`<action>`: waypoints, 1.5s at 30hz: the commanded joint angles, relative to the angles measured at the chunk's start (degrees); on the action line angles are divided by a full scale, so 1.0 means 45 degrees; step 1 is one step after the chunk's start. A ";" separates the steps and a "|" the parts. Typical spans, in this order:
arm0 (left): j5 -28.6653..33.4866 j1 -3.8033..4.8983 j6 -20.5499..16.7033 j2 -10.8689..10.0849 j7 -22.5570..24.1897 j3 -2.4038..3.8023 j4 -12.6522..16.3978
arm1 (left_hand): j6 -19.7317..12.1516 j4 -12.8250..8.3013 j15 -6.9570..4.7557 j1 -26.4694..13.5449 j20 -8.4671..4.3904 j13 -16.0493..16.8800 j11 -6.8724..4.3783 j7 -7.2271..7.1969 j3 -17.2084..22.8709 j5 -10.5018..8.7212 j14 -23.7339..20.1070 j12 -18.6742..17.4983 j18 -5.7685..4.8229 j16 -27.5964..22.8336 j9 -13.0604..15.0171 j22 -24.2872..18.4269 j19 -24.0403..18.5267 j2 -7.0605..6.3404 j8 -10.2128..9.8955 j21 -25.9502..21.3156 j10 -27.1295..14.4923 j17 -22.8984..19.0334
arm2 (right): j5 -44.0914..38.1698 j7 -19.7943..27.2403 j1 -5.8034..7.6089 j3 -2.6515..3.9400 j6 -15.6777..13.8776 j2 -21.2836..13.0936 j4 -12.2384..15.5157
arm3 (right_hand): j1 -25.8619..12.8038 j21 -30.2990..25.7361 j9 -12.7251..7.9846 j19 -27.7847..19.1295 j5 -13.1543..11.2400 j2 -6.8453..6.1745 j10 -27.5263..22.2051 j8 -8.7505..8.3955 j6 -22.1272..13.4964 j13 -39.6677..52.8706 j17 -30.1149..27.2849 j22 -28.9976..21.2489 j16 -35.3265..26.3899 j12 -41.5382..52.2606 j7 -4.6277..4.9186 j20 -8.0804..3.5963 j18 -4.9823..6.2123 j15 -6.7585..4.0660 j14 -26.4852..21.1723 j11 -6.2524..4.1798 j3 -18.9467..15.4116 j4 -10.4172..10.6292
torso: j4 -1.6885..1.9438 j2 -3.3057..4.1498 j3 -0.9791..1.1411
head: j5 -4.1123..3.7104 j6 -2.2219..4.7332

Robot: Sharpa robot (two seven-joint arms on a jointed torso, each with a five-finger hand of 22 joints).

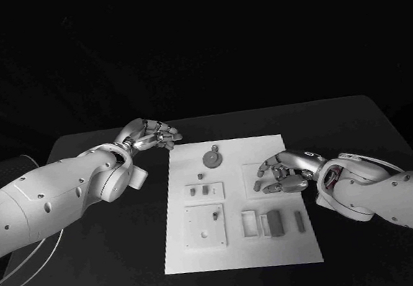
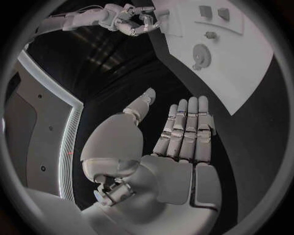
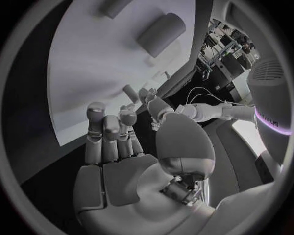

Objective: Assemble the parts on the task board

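Task board (image 1: pixel 271 148) unlabelled; left hand (image 1: pixel 150 134) empty, fingers apart; right hand (image 1: pixel 284 173) curled, empty.

White task board (image 1: pixel 246 253) on a black table (image 1: pixel 100 275). Grey parts on the board: a round disc-shaped part (image 1: pixel 212 158), small pegs (image 1: pixel 199 188) and a narrow bar (image 1: pixel 299 221). Two white raised blocks (image 1: pixel 204 225) match the board. Silver left hand (image 1: pixel 150 134) and silver right hand (image 1: pixel 286 171), each on a white arm.
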 commanded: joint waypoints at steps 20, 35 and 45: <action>0.0056 0.0009 0.0086 0.0017 0.0161 0.0009 0.0007 | 0.0061 -0.0009 -0.0002 0.0104 0.0006 -0.0026 0.0001 0.0071 -0.0091 -0.0041 -0.0095 -0.0070 0.0261 -0.0067 0.0000 0.0029 -0.0095 -0.0021 0.0019 -0.0068 0.0113 0.0027 | -0.1045 0.0158 -0.0171 -0.0057 -0.0476 0.0559 -0.0323 | 0.0540 0.0038 0.0145 0.0037 0.0020 0.0585 0.0130 0.0514 0.0771 -0.0055 0.0006 0.0159 0.0024 0.0071 -0.0152 -0.0049 0.0666 -0.0206 0.0050 -0.0221 0.0100 -0.0036 | -0.0009 -0.0005 0.0000 | 0.0093 -0.0047; 0.0056 0.0009 0.0100 0.0023 0.0159 0.0009 -0.0002 | 0.0068 -0.0004 0.0000 0.0103 0.0008 -0.0029 0.0002 0.0075 -0.0089 -0.0040 -0.0095 -0.0074 0.0261 -0.0071 0.0000 0.0035 -0.0096 -0.0003 0.0022 -0.0067 0.0117 0.0033 | -0.1193 0.0117 -0.0195 -0.0059 -0.0434 0.0581 -0.0346 | 0.0635 0.0075 0.0196 0.0032 0.0023 0.0855 0.0242 0.0762 0.1278 -0.0096 -0.0005 0.0178 0.0019 0.0031 -0.0344 -0.0071 0.0666 -0.0385 0.0094 -0.0407 0.0074 -0.0042 | -0.0019 -0.0004 0.0002 | 0.0098 -0.0056; 0.0056 0.0009 0.0116 0.0021 0.0142 0.0009 -0.0007 | 0.0070 -0.0003 0.0000 0.0102 0.0009 -0.0031 0.0002 0.0076 -0.0090 -0.0041 -0.0094 -0.0078 0.0262 -0.0073 -0.0001 0.0039 -0.0097 0.0004 0.0023 -0.0066 0.0119 0.0037 | -0.1275 0.0030 -0.0202 -0.0059 -0.0603 0.0607 -0.0357 | 0.0586 0.0100 0.0217 0.0045 0.0025 0.1094 0.0325 0.0881 0.1550 -0.0113 -0.0009 0.0181 0.0022 0.0007 -0.0434 -0.0080 0.0666 -0.0463 0.0133 -0.0495 0.0057 -0.0030 | -0.0009 -0.0007 -0.0005 | 0.0113 -0.0082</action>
